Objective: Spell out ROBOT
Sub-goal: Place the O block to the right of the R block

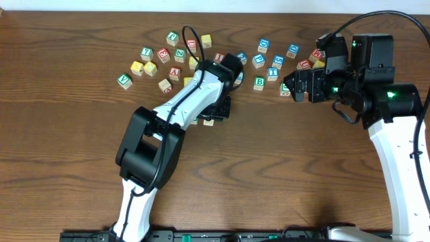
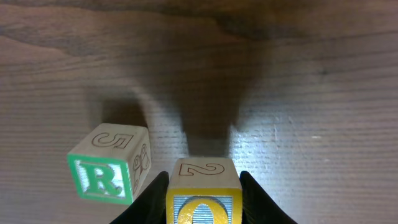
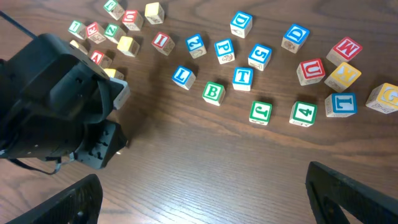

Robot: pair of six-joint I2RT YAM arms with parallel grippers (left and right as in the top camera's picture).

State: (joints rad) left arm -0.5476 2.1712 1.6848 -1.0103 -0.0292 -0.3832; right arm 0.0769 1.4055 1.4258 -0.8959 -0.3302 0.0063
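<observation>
Operator: Room around the left gripper (image 2: pixel 203 202) first. Edges, open wood?

Observer: Ahead of its fingers (image 2: pixel 153 200) the table (image 2: pixel 323 74) is bare wood as far as the wrist view reaches, and bare again out to their right. The table edges in the overhead view are the far one and the near one, by the arm bases, well apart from both pairs of fingers. To their left the room is tight: the R block (image 2: pixel 102 177) sits just beside the left-hand finger, turned at an angle to it. Whether block and finger touch, I cannot tell.

Operator: And what do those fingers have?

Observer: They are clamped on the O block (image 2: pixel 203 186), one finger against each side, its number 2 face up and the yellow O facing the camera. So O stands just right of R, with the finger in the narrow gap between them.

Operator: The right gripper (image 3: pixel 202 180)?

Observer: Spread wide. Its fingers (image 3: pixel 351 193) sit far apart at the lower corners of the wrist view, with bare wood between them and no block in contact. Ahead of them lie loose blocks: the green J block (image 3: pixel 260 112) and 4 block (image 3: pixel 303 112) nearest, then the B block (image 3: pixel 213 92) and T block (image 3: pixel 242 77) just beyond, side by side. Ahead and left of those fingers the left arm (image 3: pixel 56 106) fills the corner, with bare wood between it and them.
</observation>
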